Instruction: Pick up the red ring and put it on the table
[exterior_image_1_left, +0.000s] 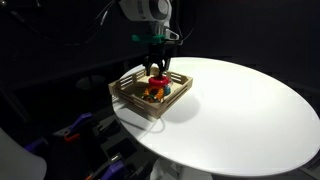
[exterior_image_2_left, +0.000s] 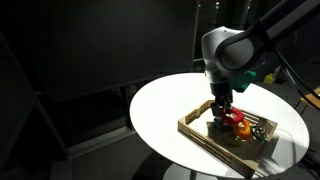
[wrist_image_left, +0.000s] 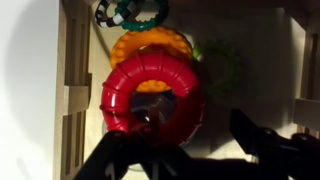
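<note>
Wrist view, left to right: the white bench (wrist_image_left: 25, 90) fills the left margin, followed by the slatted wall of the wooden tray (wrist_image_left: 72, 95). Inside the tray lies the red ring (wrist_image_left: 150, 68), flat, with its centre hole facing the camera. Above it in the frame, against its rim, sits an orange-yellow ring (wrist_image_left: 150, 42). Beyond that is a green ring (wrist_image_left: 130, 12), cut off by the top edge. The hand (wrist_image_left: 190, 150) enters from the bottom edge with its two fingers (wrist_image_left: 265, 145) set well apart. One finger is dark against the lower left of the red ring and the other is just to the ring's right. Whether either finger touches the ring cannot be determined.

Both exterior views show the tray (exterior_image_1_left: 128, 92) (exterior_image_2_left: 200, 130) resting on the bench (exterior_image_1_left: 240, 110) (exterior_image_2_left: 160, 105) near its edge. The hand (exterior_image_1_left: 158, 68) (exterior_image_2_left: 220, 112) is lowered into the tray from directly above. The red ring (exterior_image_1_left: 157, 82) (exterior_image_2_left: 238, 122) shows as a red patch among the coloured pieces beneath the fingertips, inside the tray and not on the bare bench top
</note>
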